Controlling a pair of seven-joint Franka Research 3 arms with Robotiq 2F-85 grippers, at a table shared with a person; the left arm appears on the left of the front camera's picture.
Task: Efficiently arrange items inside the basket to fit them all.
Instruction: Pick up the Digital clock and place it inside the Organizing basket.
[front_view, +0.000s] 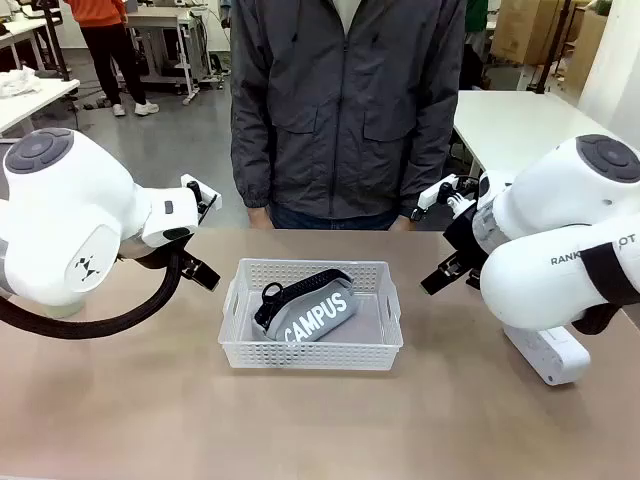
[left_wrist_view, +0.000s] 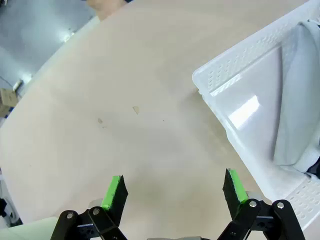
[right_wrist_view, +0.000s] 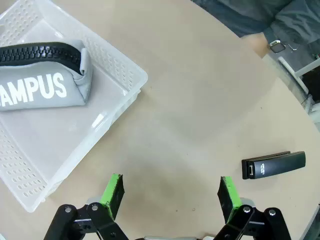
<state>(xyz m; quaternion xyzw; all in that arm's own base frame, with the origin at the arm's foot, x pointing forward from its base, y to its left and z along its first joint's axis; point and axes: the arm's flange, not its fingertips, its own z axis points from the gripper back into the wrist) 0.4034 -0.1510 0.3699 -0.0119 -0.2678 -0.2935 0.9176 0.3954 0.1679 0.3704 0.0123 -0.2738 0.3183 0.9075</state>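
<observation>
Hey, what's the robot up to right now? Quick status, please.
Left end effector open, above table. Right end effector open, holding nothing. Pouch in basket; stapler out on table. Path to basket unobstructed.

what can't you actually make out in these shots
pouch lettering, right wrist view: first letter cut off by the picture's left edge
pouch, left wrist view: mostly cut off by the right edge
stapler, right wrist view: mark on its end too small to read
basket floor under the pouch, front view: hidden by the pouch
</observation>
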